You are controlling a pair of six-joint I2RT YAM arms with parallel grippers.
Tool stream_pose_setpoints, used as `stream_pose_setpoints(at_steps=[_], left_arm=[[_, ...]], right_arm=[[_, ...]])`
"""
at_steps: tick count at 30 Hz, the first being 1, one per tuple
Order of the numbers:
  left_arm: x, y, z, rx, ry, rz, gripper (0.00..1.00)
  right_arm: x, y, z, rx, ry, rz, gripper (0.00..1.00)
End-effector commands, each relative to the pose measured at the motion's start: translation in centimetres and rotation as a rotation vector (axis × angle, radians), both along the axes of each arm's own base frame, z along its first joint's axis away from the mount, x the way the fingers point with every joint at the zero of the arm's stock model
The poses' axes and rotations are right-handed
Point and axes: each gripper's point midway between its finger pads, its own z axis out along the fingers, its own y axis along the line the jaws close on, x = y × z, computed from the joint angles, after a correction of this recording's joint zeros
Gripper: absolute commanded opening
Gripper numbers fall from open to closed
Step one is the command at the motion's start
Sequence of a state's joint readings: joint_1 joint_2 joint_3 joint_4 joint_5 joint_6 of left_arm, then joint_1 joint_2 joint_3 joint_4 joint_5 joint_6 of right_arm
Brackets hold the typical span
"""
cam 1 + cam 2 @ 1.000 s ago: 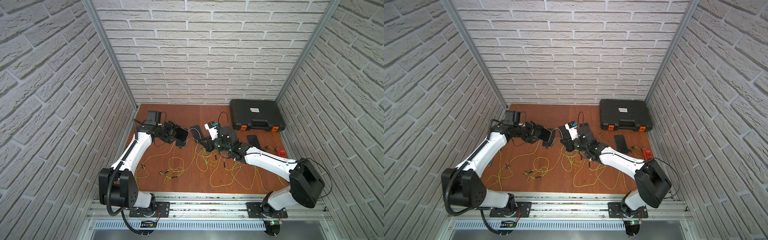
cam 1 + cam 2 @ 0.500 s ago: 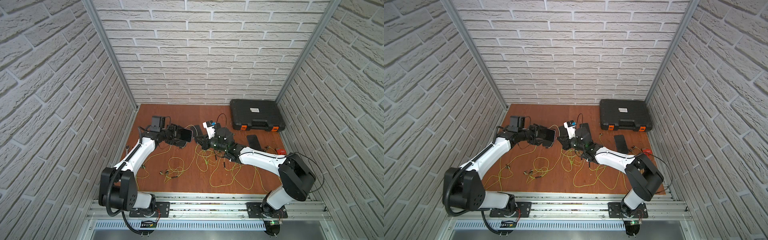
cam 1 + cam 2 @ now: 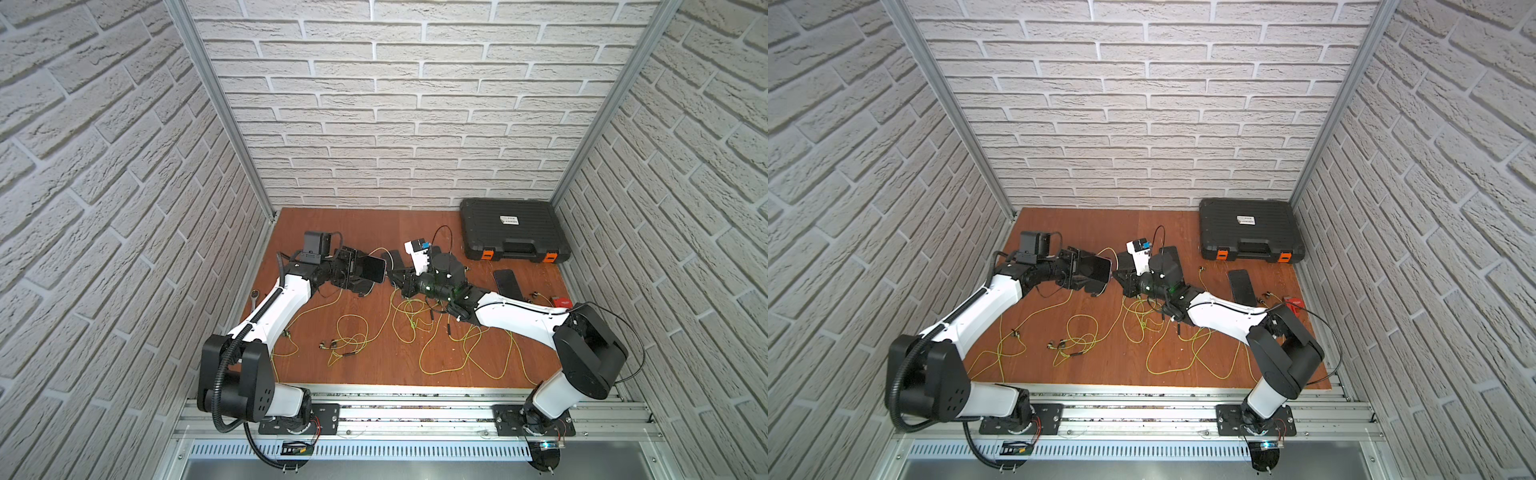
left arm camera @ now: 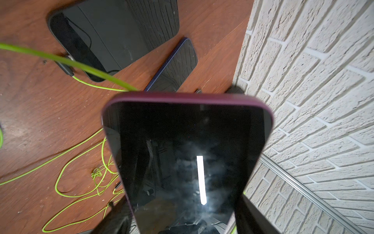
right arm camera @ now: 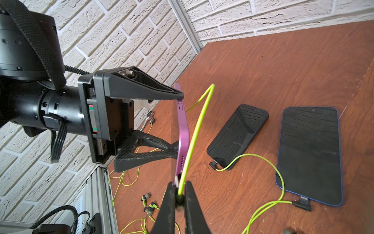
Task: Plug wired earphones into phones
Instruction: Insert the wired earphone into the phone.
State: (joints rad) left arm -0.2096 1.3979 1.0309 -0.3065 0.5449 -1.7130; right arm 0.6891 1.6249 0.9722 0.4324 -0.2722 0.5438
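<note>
A ratchet wrench (image 3: 254, 297) lies by the left wall on the desk (image 3: 374, 232). The left end effector (image 5: 179, 121) clamps a purple-edged phone (image 5: 182, 131) by its long sides and holds it clear of the desk. The phone's long axis runs from the left end effector toward the right one, with the free short end facing right. Below it, a knotted tangle of loose cords (image 4: 96, 174) spreads over the desk.

The right end effector (image 5: 179, 195) is closed on a yellow-green cord (image 5: 194, 129) just behind its plug (image 5: 176, 180). The plug's metal tip sits at the phone's short end beside a row of small holes. The fingers hide the port, so I cannot tell whether the plug is seated.

Further right, a black phone (image 5: 237, 133) and a blue-edged phone (image 5: 309, 154) lie flat, each with an angled plug at one short end. In both top views the right wrist covers most of them. A lone phone (image 3: 507, 282) lies beyond, and a black case (image 3: 513, 235) fills the back right corner.
</note>
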Motion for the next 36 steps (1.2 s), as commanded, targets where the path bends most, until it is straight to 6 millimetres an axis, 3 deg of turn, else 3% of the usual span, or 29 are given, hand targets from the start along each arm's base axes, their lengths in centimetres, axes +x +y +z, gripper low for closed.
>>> stream_pose_setpoints(at_steps=[1,18,36], left_arm=[[0.7,-0.9,2.4,-0.032,-0.097,-0.044,0.00],[0.4,-1.4,2.6,-0.035,-0.107,-0.070,0.00],[0.3,-4.5,3.3,-0.084,-0.140,-0.171,0.00]], right_arm=[[0.7,0.7,1.7,0.039,-0.048,-0.006,0.06],[1.0,1.1,0.7,0.042,-0.030,0.001,0.06],[1.8,2.7,0.4,0.018,-0.015,0.044,0.06]])
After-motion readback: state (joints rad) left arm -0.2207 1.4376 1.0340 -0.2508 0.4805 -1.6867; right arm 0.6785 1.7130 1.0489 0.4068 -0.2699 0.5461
